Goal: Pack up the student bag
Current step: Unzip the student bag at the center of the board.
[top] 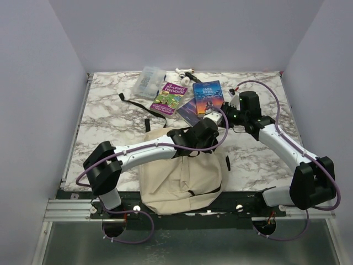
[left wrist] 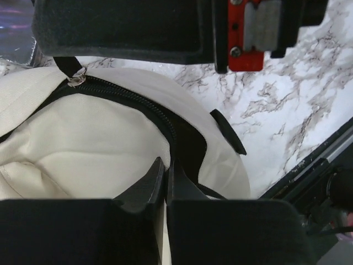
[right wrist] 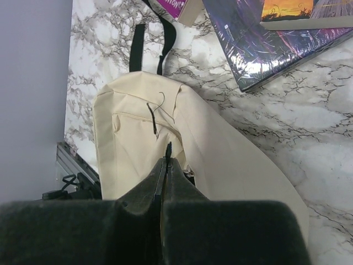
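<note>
The student bag [top: 179, 179], beige with a black zipper [left wrist: 138, 102], lies at the table's near edge between the arm bases. My left gripper [left wrist: 166, 168] is pressed together on the bag's fabric edge beside the zipper opening. My right gripper [right wrist: 167, 154] is shut on the thin black zipper pull [right wrist: 169, 148] at the bag's top; the metal slider [left wrist: 77, 80] shows just below it in the left wrist view. Seen from above, both grippers meet over the bag's far end, the left gripper [top: 203, 144] beside the right gripper [top: 214, 128].
Behind the bag lie a green and purple book [top: 169, 97], a blue Jane Eyre book [top: 208, 96] on a dark book [top: 188, 110], a clear plastic case [top: 148, 81] and small white objects [top: 185, 72]. A black strap [top: 135, 103] trails left. The metal rail [left wrist: 314, 165] borders the near edge.
</note>
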